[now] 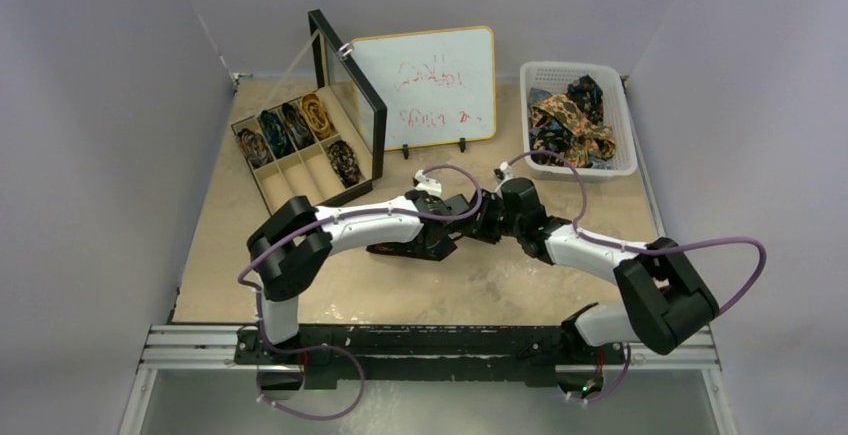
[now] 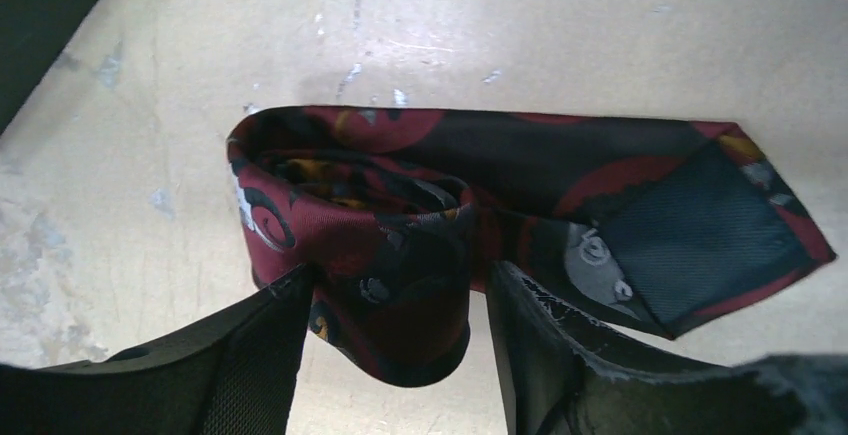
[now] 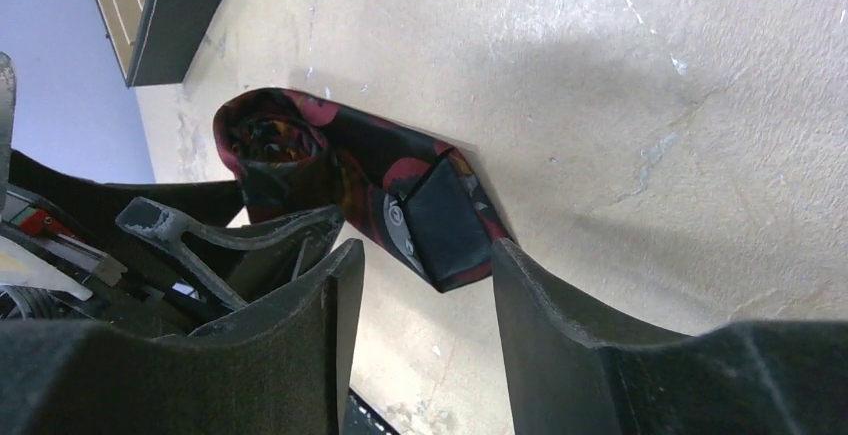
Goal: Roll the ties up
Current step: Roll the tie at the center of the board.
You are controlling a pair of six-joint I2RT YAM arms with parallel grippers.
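A dark maroon tie (image 2: pixel 400 215) with red and grey patterns lies on the tan table, mostly rolled into a coil. Its pointed tail (image 2: pixel 700 235) lies flat to the right. In the left wrist view my left gripper (image 2: pixel 400 275) is open around the coil, one finger on each side. In the right wrist view the coil (image 3: pixel 275 150) is at upper left and the tail's dark lining (image 3: pixel 445 225) ends just in front of my right gripper (image 3: pixel 425 250), which is open and empty. In the top view the left gripper (image 1: pixel 442 239) and the right gripper (image 1: pixel 472 227) meet at mid table.
A black compartment box (image 1: pixel 268 183) with its lid (image 1: pixel 350 85) up holds several rolled ties at the back left. A whiteboard (image 1: pixel 425 85) stands behind centre. A white basket (image 1: pixel 628 145) with loose ties (image 1: pixel 570 120) is at the back right. Purple cables loop over both arms.
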